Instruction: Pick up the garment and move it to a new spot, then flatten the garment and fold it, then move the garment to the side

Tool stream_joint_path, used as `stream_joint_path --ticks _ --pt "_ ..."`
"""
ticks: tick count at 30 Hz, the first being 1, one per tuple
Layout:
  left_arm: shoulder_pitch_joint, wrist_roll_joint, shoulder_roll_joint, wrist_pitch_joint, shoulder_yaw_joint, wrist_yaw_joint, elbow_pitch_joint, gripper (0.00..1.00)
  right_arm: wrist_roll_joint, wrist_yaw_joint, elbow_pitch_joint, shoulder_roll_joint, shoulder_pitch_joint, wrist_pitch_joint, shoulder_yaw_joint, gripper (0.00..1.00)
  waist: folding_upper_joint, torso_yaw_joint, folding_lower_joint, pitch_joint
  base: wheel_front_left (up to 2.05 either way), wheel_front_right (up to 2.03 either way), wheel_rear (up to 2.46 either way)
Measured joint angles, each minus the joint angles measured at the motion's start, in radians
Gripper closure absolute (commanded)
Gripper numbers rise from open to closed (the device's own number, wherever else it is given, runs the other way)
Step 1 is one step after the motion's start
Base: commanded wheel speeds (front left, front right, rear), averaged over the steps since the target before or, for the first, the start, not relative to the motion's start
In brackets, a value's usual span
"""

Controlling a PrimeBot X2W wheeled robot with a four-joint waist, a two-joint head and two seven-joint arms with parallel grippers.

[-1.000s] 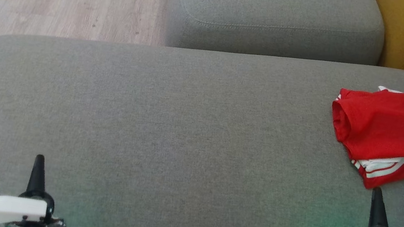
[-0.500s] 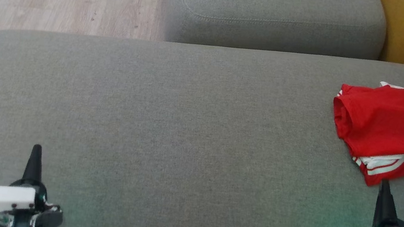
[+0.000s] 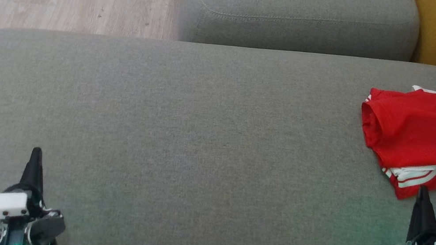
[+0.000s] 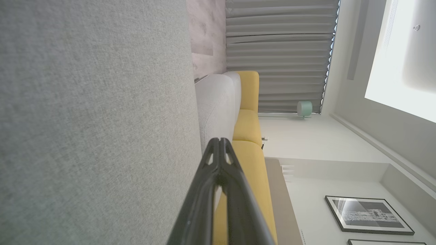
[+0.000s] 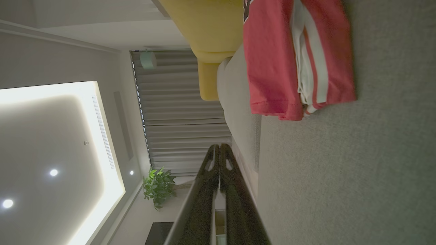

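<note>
Both arms have crept forward since a second ago, and the right gripper (image 3: 423, 194) has closed the gap: its dark tip, which sat a little short of the cloth, now stands just beside the near corner of the folded red basketball jersey with the black number 23 (image 3: 418, 131). Whether it touches the hem, I cannot tell. The left gripper (image 3: 35, 155) has eased up the view too, over bare cushion well apart from the cloth. The head camera has shifted a touch as well, so part of that drift belongs to the view.

Jaws pressed tight together on both sides, nothing held: the left wrist view shows the left gripper (image 4: 220, 141) pinched to a single point, and the right wrist view shows the same for the right gripper (image 5: 219, 147).

The jersey lies at the far right of the wide grey fabric sofa cushion (image 3: 197, 137), already in a neat fold with white-striped trim peeking from the lower layer, running off the right edge of view. From the right wrist it sits ahead, jersey (image 5: 289, 58) flat on the cushion.

My read: this looks like the closing stretch, garment folded and set aside, though a sideways nudge by that right tip may be coming.
</note>
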Motion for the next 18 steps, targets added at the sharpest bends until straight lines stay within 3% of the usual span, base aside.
stream_joint_path --ticks 18 --pt "0.0 0.0 -0.002 0.007 0.01 0.0 0.0 1.0 0.0 0.0 0.0 0.0 -0.001 0.009 -0.005 1.0 0.0 0.0 0.0 0.0 0.0 0.0 0.0"
